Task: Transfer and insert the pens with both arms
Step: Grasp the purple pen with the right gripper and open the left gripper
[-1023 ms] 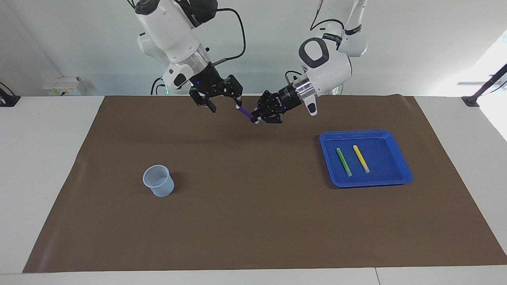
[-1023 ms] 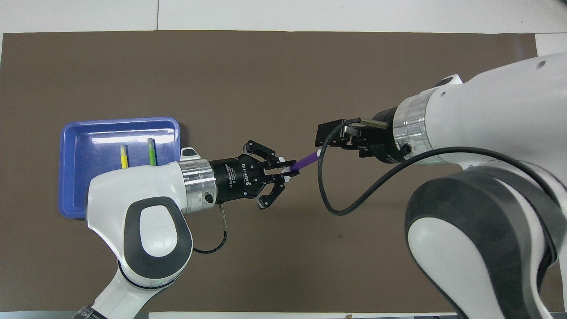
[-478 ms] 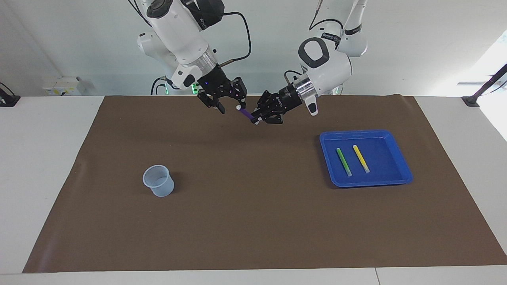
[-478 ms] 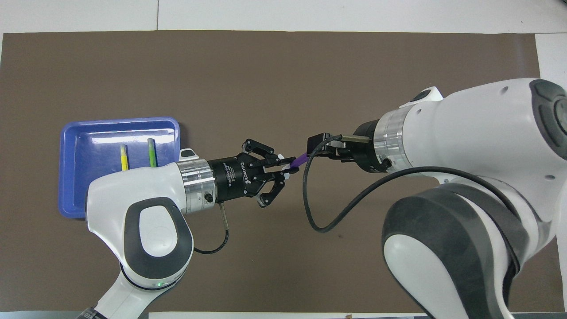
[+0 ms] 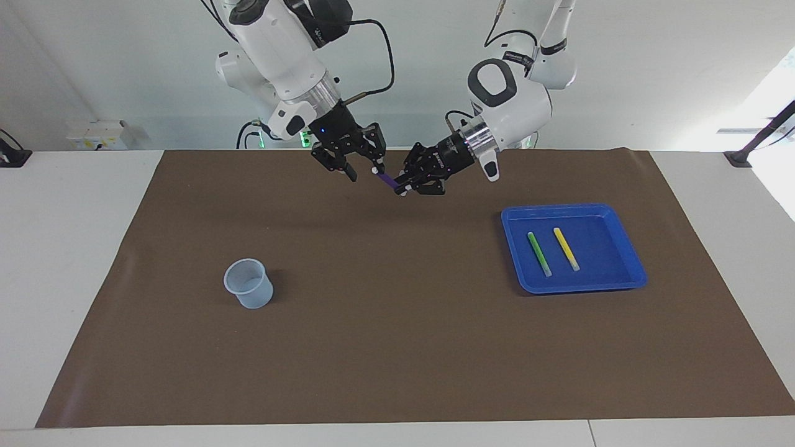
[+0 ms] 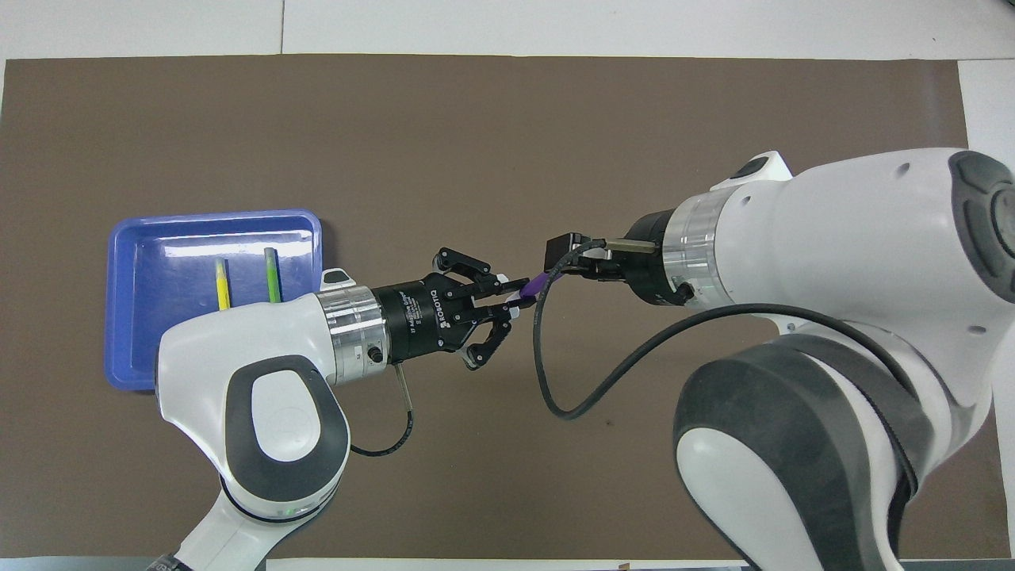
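Over mid-mat, right claw (image 5: 362, 167) now closer around left claw's (image 5: 404, 182) purple pen (image 5: 387, 180).

brown mat (image 5: 397, 347) on table | blue tray (image 5: 630, 257) | clear cup (image 5: 248, 284), upright

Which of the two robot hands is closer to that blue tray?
Left. The left gripper, holding the purple pen, is up over the mat toward the blue tray's end; the right gripper is past it, toward the cup's end.

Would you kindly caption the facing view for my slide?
Left gripper holds the purple pen as the open right gripper brackets it.
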Robot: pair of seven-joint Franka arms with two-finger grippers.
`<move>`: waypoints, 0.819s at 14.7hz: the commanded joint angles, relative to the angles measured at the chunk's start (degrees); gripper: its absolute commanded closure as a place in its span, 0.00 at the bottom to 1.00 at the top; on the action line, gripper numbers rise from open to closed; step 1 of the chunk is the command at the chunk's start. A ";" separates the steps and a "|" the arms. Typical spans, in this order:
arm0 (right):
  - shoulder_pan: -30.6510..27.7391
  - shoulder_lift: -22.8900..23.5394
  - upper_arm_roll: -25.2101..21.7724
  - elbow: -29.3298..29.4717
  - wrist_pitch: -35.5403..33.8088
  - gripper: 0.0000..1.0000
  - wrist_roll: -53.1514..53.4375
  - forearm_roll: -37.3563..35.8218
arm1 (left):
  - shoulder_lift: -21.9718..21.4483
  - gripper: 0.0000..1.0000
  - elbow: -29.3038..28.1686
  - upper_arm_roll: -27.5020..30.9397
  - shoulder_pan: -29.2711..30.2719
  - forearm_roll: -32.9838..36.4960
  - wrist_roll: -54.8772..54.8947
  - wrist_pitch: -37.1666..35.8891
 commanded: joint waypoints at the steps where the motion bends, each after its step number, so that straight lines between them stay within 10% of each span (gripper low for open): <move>1: 0.09 -1.08 -0.12 -1.61 1.41 0.52 -1.54 1.34 | -1.14 1.00 -1.35 0.65 -1.30 -1.49 -0.38 1.69; 3: 0.09 -1.08 -0.12 -1.61 1.41 0.99 -1.54 1.34 | -1.05 1.00 -1.35 0.65 -1.30 -1.57 -0.38 1.77; 11: 0.01 -0.64 -0.21 -0.82 2.20 1.00 -1.45 0.55 | -1.05 1.00 -1.27 0.65 -2.53 -2.89 0.23 3.44; 12: -0.08 -0.56 -0.29 -0.82 2.20 1.00 -1.53 0.37 | -0.97 0.01 -1.09 0.65 -2.88 -2.89 2.50 3.88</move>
